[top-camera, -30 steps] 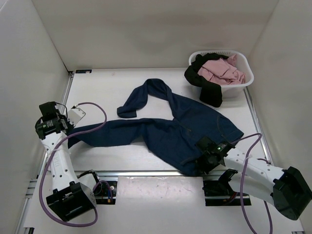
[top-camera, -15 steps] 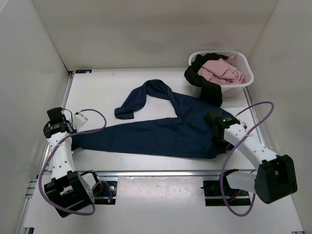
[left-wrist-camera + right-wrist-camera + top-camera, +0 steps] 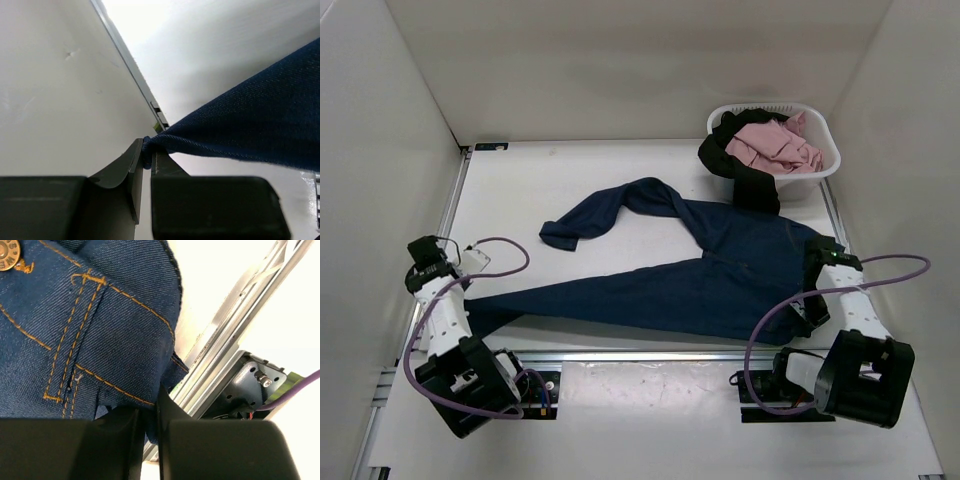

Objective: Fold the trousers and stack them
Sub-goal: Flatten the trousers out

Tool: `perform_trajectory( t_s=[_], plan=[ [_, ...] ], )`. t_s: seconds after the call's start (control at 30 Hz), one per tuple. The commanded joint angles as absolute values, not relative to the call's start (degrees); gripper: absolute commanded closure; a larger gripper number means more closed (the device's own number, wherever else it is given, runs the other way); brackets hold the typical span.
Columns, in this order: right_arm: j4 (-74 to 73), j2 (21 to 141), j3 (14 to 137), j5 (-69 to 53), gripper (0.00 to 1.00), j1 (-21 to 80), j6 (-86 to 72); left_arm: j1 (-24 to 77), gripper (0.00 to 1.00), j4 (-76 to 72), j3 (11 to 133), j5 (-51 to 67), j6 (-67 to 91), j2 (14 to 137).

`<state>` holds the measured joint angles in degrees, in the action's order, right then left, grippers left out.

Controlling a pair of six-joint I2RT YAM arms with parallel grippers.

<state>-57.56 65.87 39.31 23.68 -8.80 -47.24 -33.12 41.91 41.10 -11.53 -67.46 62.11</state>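
The navy denim trousers lay stretched across the worktop, probably soft but heavy; left fingers were clamped on a leg hem, right fingers on the waistband, both good holds

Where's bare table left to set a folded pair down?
Best: the far-left corner of the table, beyond the curled leg of the denim trousers. Smaller wedge between the two legs. Crowded far right: laundry basket, black trousers draped over its rim, denim waist.
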Motion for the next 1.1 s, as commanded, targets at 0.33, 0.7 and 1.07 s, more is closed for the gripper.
perform_trajectory(
  t_s=[0.33, 0.7, 1.07],
  plan=[
    [-53.7, 68.9, 43.7, 22.1, 1.0, -12.7, -39.9, -27.9, 0.86, 39.6, 66.6, 3.1, -57.1, 64.8],
    [-53.7, 69.4, 41.5, 21.2, 1.0, -12.7, -39.4, -27.9, 0.86, 39.6, 47.4, -6.9, -67.0, 59.0],
    [-53.7, 72.3, 41.5, 22.2, 1.0, -13.2, -39.4, -28.9, 0.84, 38.5, 35.7, -13.7, -67.7, 57.8]
  ],
)
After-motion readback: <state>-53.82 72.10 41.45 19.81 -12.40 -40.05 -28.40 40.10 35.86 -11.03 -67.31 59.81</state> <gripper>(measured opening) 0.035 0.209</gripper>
